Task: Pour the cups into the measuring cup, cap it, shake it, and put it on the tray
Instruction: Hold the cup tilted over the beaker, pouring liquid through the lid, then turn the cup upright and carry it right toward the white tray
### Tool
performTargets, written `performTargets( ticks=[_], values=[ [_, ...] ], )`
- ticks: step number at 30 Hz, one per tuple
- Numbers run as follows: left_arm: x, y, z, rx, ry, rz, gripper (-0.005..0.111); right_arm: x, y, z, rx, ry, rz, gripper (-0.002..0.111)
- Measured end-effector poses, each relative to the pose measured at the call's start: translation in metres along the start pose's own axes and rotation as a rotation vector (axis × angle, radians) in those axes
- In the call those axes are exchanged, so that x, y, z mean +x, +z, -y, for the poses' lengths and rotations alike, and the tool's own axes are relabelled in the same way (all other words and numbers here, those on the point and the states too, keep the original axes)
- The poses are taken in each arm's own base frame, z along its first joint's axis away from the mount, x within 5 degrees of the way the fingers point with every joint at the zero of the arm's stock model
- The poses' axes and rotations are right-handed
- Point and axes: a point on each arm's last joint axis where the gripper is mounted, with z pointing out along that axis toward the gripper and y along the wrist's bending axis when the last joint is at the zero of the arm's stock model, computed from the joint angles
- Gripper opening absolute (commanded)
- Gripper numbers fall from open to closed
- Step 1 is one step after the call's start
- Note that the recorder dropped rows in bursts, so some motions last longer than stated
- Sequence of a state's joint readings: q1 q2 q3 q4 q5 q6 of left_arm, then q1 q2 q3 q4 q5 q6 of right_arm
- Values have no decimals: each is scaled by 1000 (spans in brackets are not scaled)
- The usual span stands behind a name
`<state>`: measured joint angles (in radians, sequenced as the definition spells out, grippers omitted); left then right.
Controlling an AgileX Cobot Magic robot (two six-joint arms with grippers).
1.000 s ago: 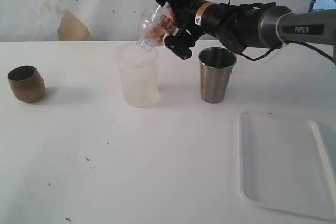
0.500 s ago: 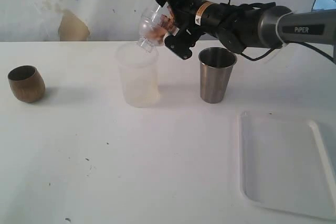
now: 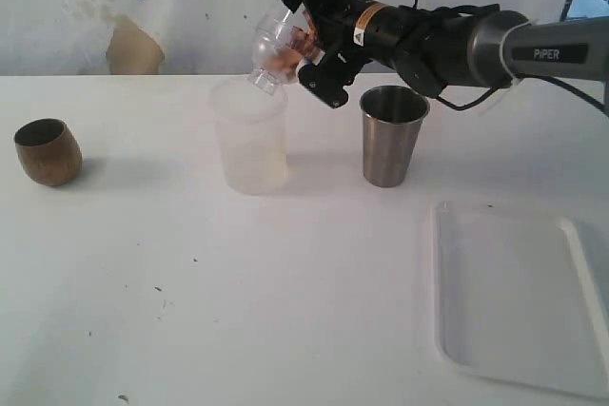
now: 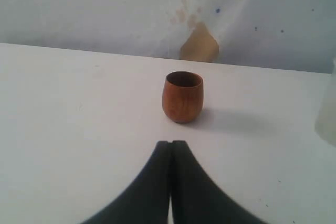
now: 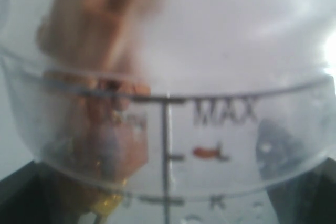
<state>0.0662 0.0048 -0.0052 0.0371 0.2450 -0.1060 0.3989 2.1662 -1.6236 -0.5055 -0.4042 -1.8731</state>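
My right gripper [image 3: 312,33] is shut on the clear measuring cup [image 3: 276,45] and holds it tilted in the air. The cup's lower end rests over the rim of a frosted white cup [image 3: 251,140]. Brown pieces show inside it. The right wrist view is filled by the measuring cup's wall [image 5: 210,129] with black marks and the word MAX. The steel tumbler [image 3: 392,135] stands upright just right of the frosted cup. At the far left stands the brown wooden cup [image 3: 48,151]. It stands a little ahead of my left gripper [image 4: 171,143], which is shut and empty. The white tray [image 3: 523,297] lies at the front right.
A torn tan patch [image 3: 131,48] marks the back wall. The right arm [image 3: 476,45] reaches in from the right edge above the tumbler. The frosted cup's edge [image 4: 328,114] shows at the side of the left wrist view.
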Motion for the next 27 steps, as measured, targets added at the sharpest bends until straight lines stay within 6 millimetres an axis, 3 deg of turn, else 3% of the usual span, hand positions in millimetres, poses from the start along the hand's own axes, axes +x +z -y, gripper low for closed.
performTargets(
  ticks=[19,27],
  values=[
    [0,0,0,0,0,0,0,0,0,0,0,-4,0,0],
    [0,0,0,0,0,0,0,3,0,-1,-11,89,-38,0]
  ],
)
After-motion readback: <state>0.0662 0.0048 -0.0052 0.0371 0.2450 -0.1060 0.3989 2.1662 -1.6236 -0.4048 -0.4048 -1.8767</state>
